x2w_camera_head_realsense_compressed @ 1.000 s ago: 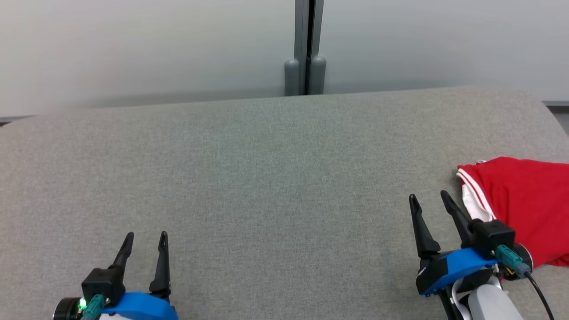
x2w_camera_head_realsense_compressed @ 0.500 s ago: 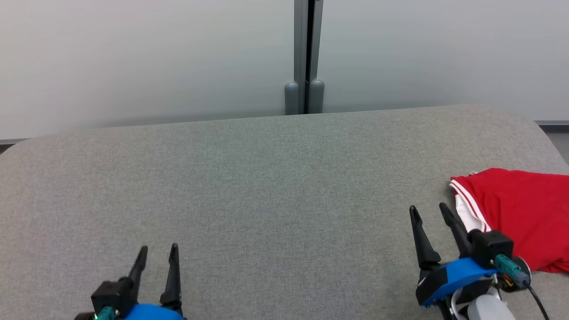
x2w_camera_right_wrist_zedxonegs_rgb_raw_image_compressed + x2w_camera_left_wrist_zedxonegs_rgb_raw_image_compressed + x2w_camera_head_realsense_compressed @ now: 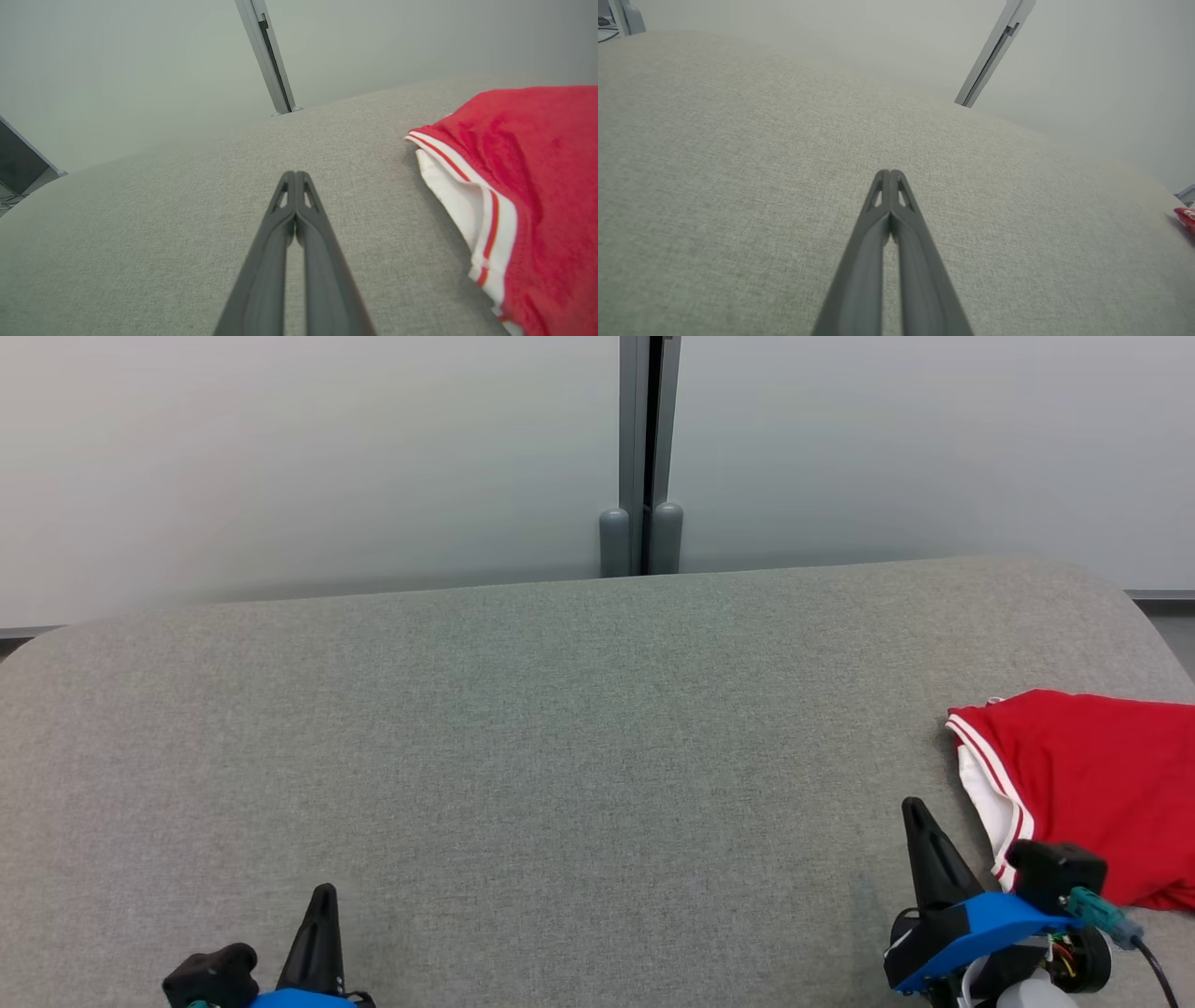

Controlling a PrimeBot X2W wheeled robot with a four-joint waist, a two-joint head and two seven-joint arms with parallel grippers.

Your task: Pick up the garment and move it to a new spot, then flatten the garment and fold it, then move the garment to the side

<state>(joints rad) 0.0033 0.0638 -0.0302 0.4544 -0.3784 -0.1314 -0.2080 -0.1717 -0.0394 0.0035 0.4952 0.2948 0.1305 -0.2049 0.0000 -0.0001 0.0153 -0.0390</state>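
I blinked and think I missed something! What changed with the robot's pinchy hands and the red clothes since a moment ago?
Both closed on nothing: the left end effector and the right end effector had their fingers apart before, and now the fingers are pressed together. Both also drew back a little toward the robot. The red garment stayed where it was on the grey padded surface, untouched.

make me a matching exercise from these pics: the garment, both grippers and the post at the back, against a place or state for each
1 garment
2 left gripper
3 right gripper
4 post

a fingers shut, garment close on its right
b red with white trim, lying at the right end of the padded surface
c grey, upright, behind the far edge
d fingers shut, low at the left, far from the garment

Pairs: 1-b, 2-d, 3-a, 4-c
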